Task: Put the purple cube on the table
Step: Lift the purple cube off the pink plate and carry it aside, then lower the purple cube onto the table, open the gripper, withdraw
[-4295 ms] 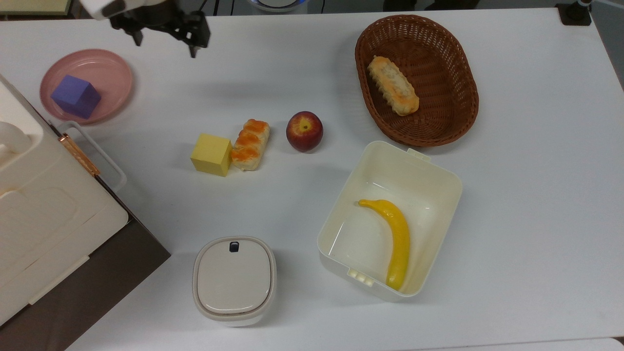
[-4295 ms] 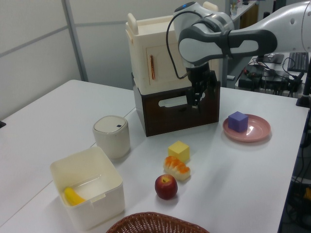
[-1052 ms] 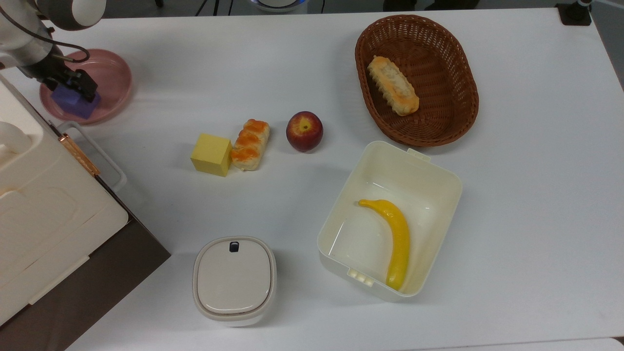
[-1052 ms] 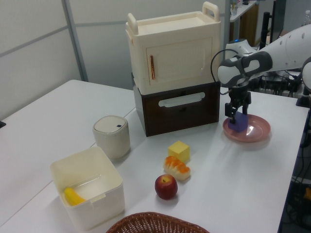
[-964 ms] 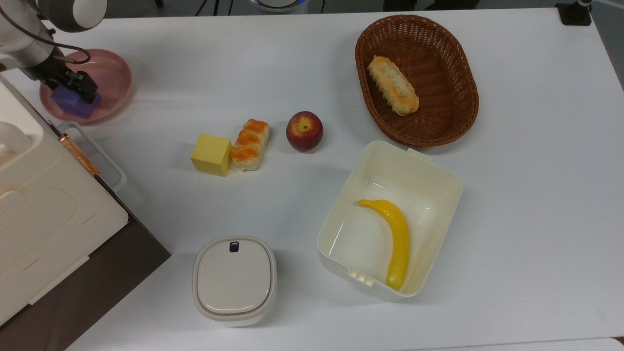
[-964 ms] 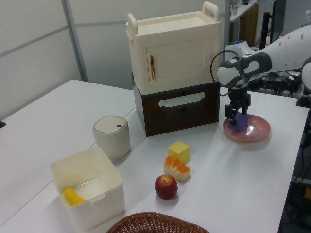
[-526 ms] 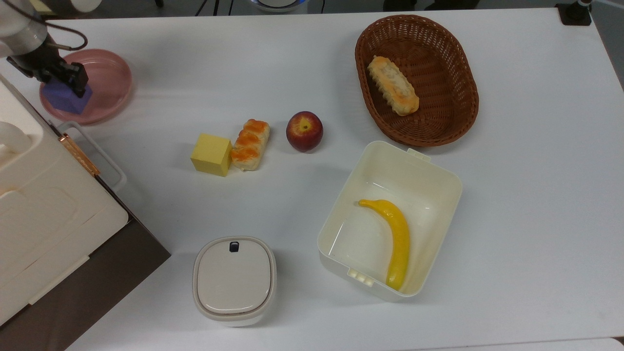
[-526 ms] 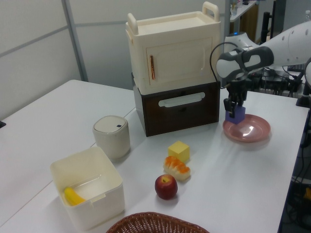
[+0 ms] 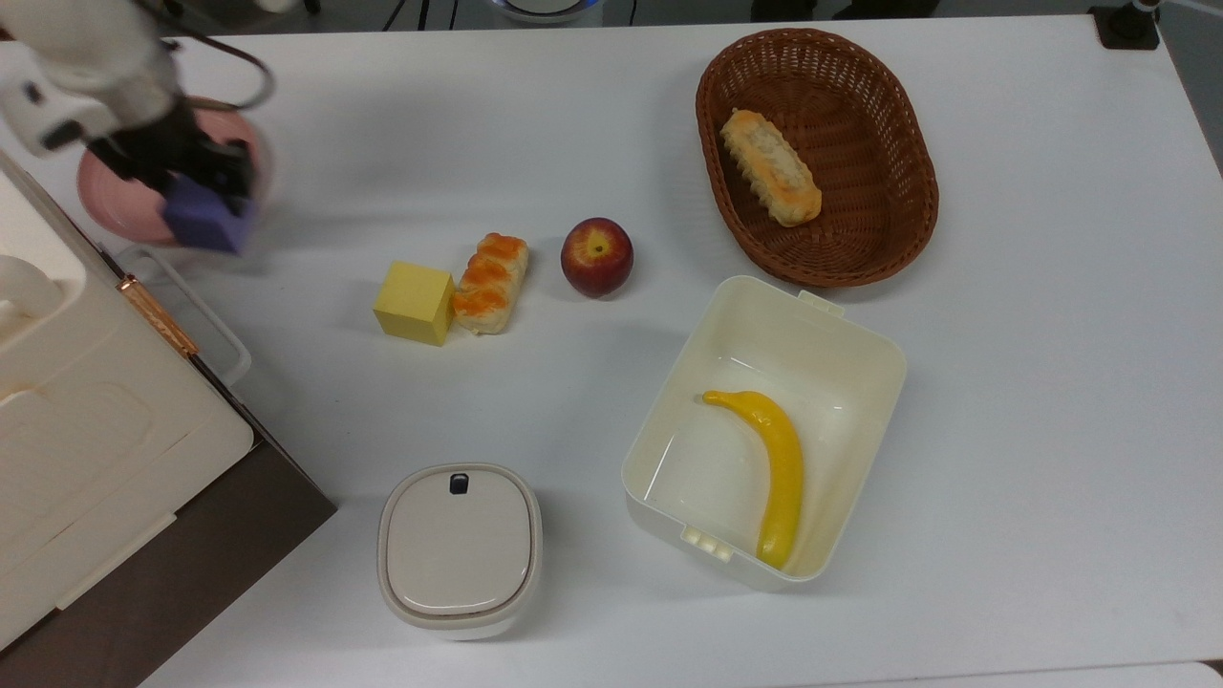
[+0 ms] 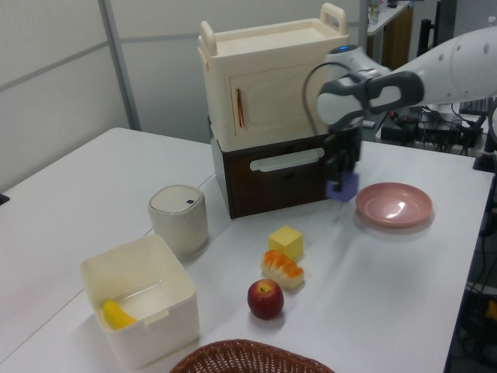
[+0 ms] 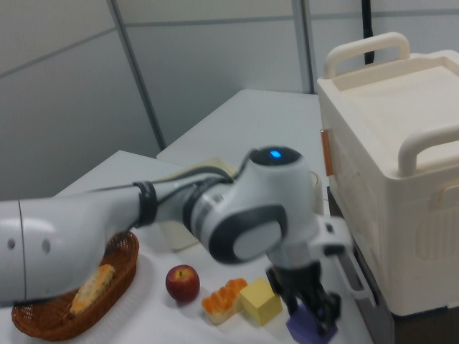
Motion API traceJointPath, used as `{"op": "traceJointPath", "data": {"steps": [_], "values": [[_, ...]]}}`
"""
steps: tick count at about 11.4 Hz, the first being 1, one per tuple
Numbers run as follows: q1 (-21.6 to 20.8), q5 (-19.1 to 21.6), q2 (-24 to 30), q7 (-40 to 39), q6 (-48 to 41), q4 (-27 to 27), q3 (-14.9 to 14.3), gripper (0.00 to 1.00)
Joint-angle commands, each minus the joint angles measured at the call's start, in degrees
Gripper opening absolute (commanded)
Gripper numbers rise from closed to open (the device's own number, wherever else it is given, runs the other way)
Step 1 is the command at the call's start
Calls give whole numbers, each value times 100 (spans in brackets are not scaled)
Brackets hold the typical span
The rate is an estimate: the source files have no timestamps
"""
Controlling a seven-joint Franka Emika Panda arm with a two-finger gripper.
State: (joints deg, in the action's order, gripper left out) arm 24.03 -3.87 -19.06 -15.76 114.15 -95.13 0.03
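Seen from the left view, nearest the camera is the rim of a brown wicker basket (image 10: 248, 356), and just past it a red apple (image 10: 265, 299) on the white table (image 10: 404, 311). At the left view's left stands an open cream box (image 10: 141, 309) with a yellow banana (image 10: 116, 315) inside. Beyond the apple lie an orange-topped pastry (image 10: 283, 268) and a yellow cube (image 10: 286, 242), the two touching, and further to the left view's left a round lidded cream canister (image 10: 178, 218).

Further back hangs the gripper (image 10: 342, 180), its jaws closed on the purple cube (image 10: 342, 187) — the cube is held in the air, clear of the table, between the dark brown drawer unit (image 10: 279, 175) and the pink plate (image 10: 394, 204). The plate sits bare at the left view's right, apart from the cube. A cream cabinet with handles (image 10: 272, 81) rests on the drawer unit at the back.

In the top view the cube (image 9: 205, 218) overlaps the plate's (image 9: 105, 205) edge at the top view's left, with the gripper (image 9: 186, 177) above it, and a bread roll (image 9: 770, 167) lies in the basket (image 9: 908, 191).

In the right view the cube (image 11: 308, 324) sits low under the gripper (image 11: 312, 312), just beside the yellow cube (image 11: 259, 299).
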Motion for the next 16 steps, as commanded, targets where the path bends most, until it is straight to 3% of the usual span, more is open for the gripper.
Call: {"op": "traceJointPath", "data": {"steps": [1, 4, 8, 16], "values": [[-784, 9, 61, 879, -42, 178, -74, 100], [-1268, 9, 315, 1102, -479, 188, -74, 100], [-1918, -70, 921, 1110, -1779, 495, -82, 100], [-1885, -132, 2126, 1031, -2634, 478, -188, 100]]}}
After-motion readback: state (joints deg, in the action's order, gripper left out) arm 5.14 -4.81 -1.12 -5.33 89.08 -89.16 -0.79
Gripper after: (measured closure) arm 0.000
